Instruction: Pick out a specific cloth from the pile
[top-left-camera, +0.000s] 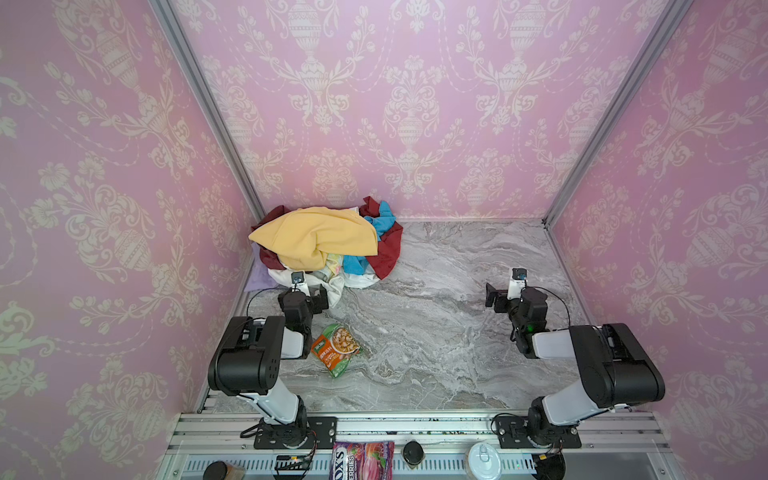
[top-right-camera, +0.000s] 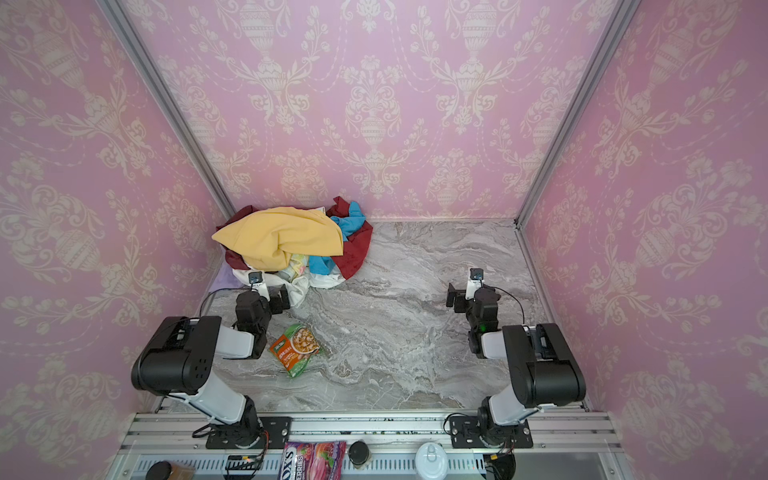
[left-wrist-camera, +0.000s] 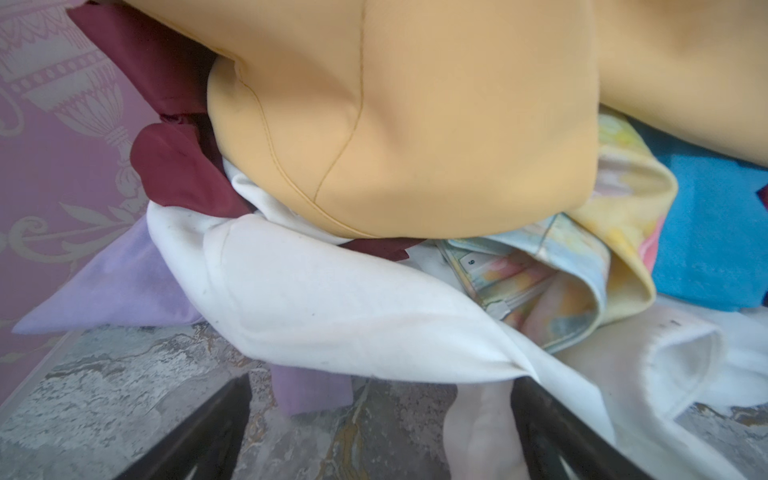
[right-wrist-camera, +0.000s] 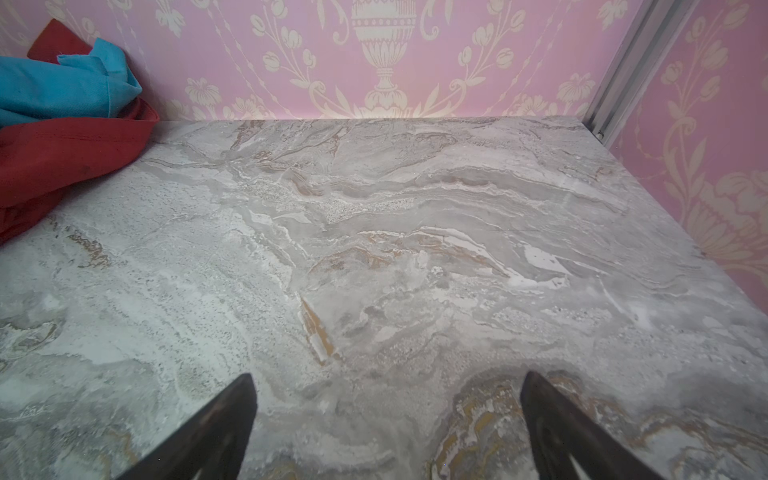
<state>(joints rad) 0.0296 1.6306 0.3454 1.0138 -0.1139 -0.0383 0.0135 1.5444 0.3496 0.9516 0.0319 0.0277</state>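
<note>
In both top views the pile of soft mixed cloths sits in the far left corner of the grey marble table, right up against the pink flowery walls. A big mustard-yellow cloth lies on top and covers most of it. The plain turquoise-blue cloth is tucked into the pile on the side nearer the middle of the table. One bit of it peeks out under the yellow cloth and another bit sticks up at the back by the wall. A dark red cloth wraps around it there.

The left gripper is low at the near edge of the pile. Its jaws are very wide apart and they squeeze nothing. In the left wrist view a floppy white cloth touches one finger, and a fold of it lies between the two fingers. A lilac cloth and a pale printed cloth show next to it.

The right gripper hangs over the bare table, well apart from the pile. Its jaws are wide too and hold nothing.

A green and orange snack packet lies flat on the table just beside the left arm
</note>
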